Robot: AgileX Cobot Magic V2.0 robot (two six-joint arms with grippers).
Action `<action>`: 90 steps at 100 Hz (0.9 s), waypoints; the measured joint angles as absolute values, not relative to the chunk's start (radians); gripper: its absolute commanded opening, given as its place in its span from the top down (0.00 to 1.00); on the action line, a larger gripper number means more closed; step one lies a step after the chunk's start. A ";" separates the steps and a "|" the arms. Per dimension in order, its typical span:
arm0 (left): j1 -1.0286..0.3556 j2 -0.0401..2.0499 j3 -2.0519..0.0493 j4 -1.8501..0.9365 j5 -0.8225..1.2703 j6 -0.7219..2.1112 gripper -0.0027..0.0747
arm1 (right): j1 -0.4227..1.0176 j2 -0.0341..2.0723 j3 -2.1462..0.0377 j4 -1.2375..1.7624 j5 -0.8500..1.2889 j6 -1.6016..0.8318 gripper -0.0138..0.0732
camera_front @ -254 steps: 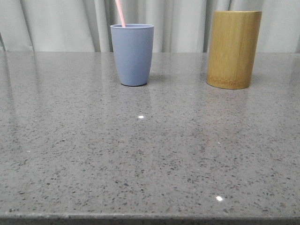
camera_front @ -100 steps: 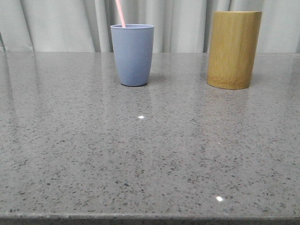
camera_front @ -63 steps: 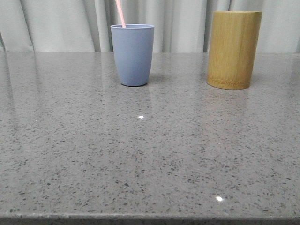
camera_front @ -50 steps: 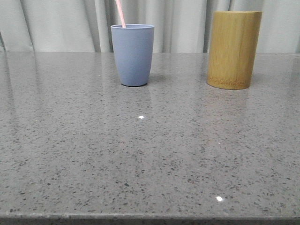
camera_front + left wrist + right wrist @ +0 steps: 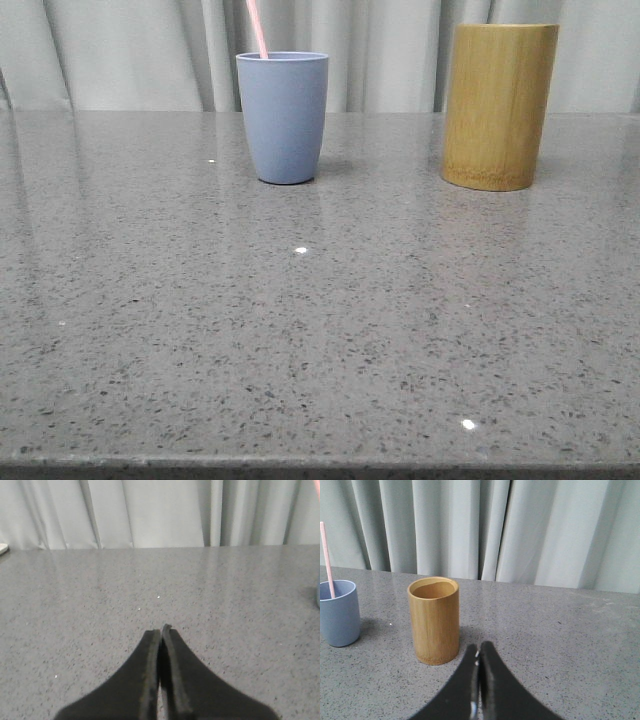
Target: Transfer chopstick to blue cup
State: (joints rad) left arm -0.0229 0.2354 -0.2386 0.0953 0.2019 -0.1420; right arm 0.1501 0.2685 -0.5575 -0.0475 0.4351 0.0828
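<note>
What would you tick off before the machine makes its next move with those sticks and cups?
1. Pink chopstick stands in the blue cup, its top poking above the rim: ok.
2. Blue cup upright on the table: ok.
3. Bamboo holder upright; no sticks show above its rim or in the part of the inside that can be seen: ok.
4. Whether more sticks sit deeper in either container: cannot tell.
5. Left pincer shut, holding nothing: ok.
6. Right pincer shut, holding nothing, with the bamboo holder ahead of it and apart: ok.
</note>
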 measured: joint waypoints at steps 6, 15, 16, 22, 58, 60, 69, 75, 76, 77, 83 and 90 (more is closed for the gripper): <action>-0.012 0.198 -0.190 0.095 0.192 -0.142 0.99 | 0.150 0.268 -0.558 -0.047 0.435 0.083 0.92; -0.003 0.134 -0.114 0.095 0.177 -0.142 0.99 | 0.150 0.268 -0.558 -0.047 0.435 0.083 0.92; -0.003 0.124 -0.102 0.095 0.175 -0.142 0.99 | 0.150 0.268 -0.558 -0.047 0.435 0.083 0.92; -0.003 0.085 -0.058 0.095 0.171 -0.142 0.99 | 0.150 0.268 -0.558 -0.047 0.435 0.083 0.92; 0.000 -0.004 0.003 0.077 0.210 -0.142 0.99 | 0.150 0.268 -0.558 -0.047 0.435 0.083 0.92; 0.000 -0.004 0.003 0.077 0.210 -0.142 0.99 | 0.150 0.268 -0.558 -0.047 0.435 0.083 0.92; 0.000 -0.004 0.003 0.077 0.210 -0.142 0.99 | 0.150 0.268 -0.558 -0.047 0.435 0.083 0.92; 0.000 -0.004 0.003 0.077 0.210 -0.140 0.99 | 0.150 0.268 -0.558 -0.047 0.435 0.083 0.92; 0.000 -0.004 0.003 0.077 0.210 -0.140 0.99 | 0.150 0.268 -0.558 -0.047 0.435 0.083 0.92; 0.000 -0.004 0.003 0.077 0.210 -0.140 0.99 | 0.150 0.268 -0.558 -0.047 0.435 0.083 0.92; 0.000 -0.004 0.003 0.077 0.210 -0.140 0.99 | 0.150 0.268 -0.558 -0.047 0.435 0.083 0.92; 0.000 -0.004 0.003 0.077 0.210 -0.140 0.99 | 0.150 0.268 -0.558 -0.047 0.435 0.083 0.92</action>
State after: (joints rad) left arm 0.0000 -0.0041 0.0031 0.0766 0.2105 -0.1403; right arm 0.1501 0.2685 -0.5575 -0.0475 0.4354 0.0828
